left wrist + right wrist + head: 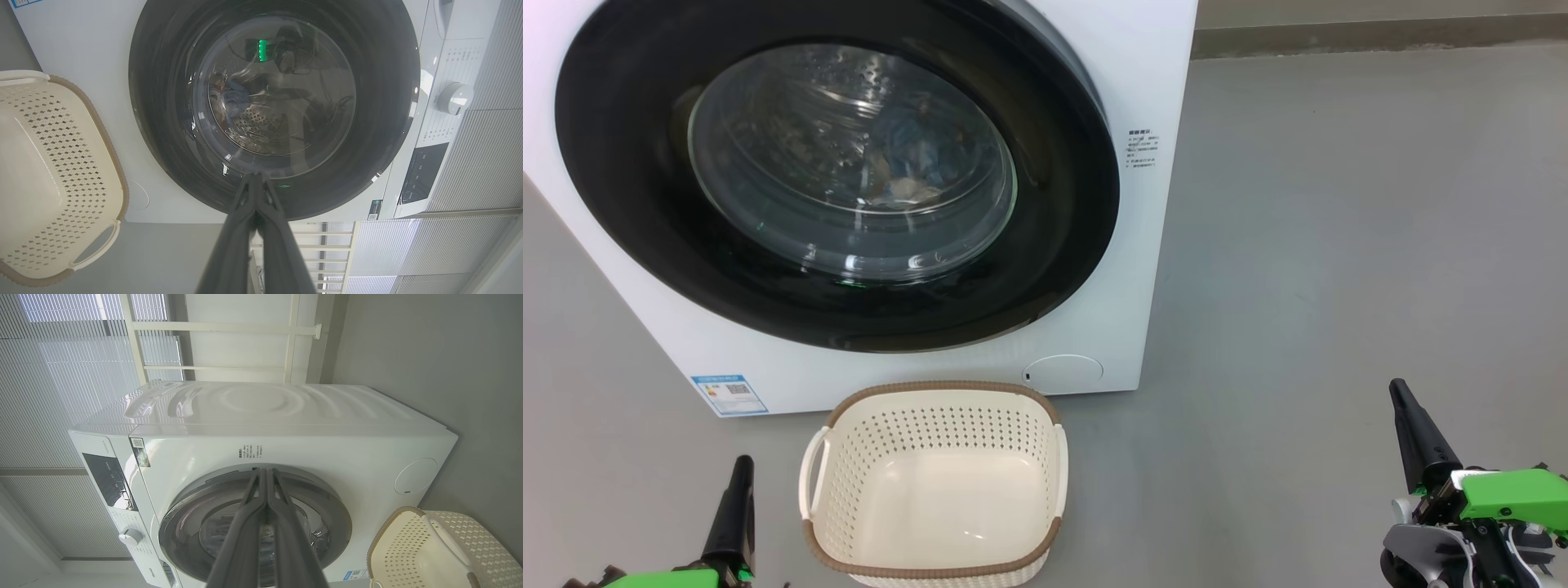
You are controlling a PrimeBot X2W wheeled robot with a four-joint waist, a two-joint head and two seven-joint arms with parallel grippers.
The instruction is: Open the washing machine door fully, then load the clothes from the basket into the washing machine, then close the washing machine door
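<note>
A white washer [1152, 82] is being viewed from above, its round black door [1062, 204] lying flush against the front, ahead of both hands. The left hand [742, 465] is being held with its two dark fingers pressed together and nothing between them. The right hand [1401, 392] is being held the same way, well apart from it. Blue clothes [923, 151] are being seen through the glass, inside the drum. The basket [939, 384], bare inside, is sitting on the floor ahead of and between the hands, nearer the left one.

Loading looks done and the door looks closed, though whether the latch has caught cannot be told. If a last push is being planned, pressed-together fingertips could be skidding off the glossy curved glass. A low reach forward could be knocking the light basket into the washer.
</note>
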